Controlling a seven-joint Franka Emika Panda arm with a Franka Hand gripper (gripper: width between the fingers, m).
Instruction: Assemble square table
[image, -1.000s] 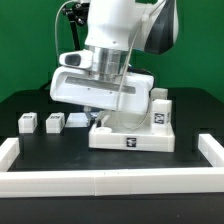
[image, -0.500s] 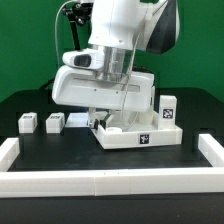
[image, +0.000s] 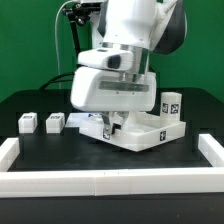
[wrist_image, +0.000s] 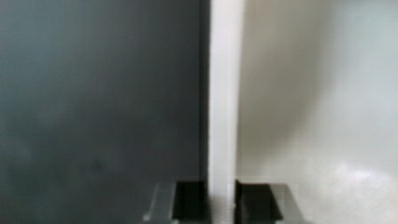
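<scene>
On the black tabletop (image: 50, 150), the hand (wrist_image: 222, 200) pinches the white square table (image: 150, 138) by its thin rim (wrist_image: 224, 100).

Arm (image: 128, 45) low; end effector (wrist_image: 226, 202) downward, narrowly closed.

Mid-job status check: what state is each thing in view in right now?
Two-finger gripper: shut on the slab's raised rim.
Large white plastic square slab: lying flat, rim gripped.
Two short white tagged legs: lying loose, untouched.
White tagged leg by slab: upright; attachment unclear.
</scene>
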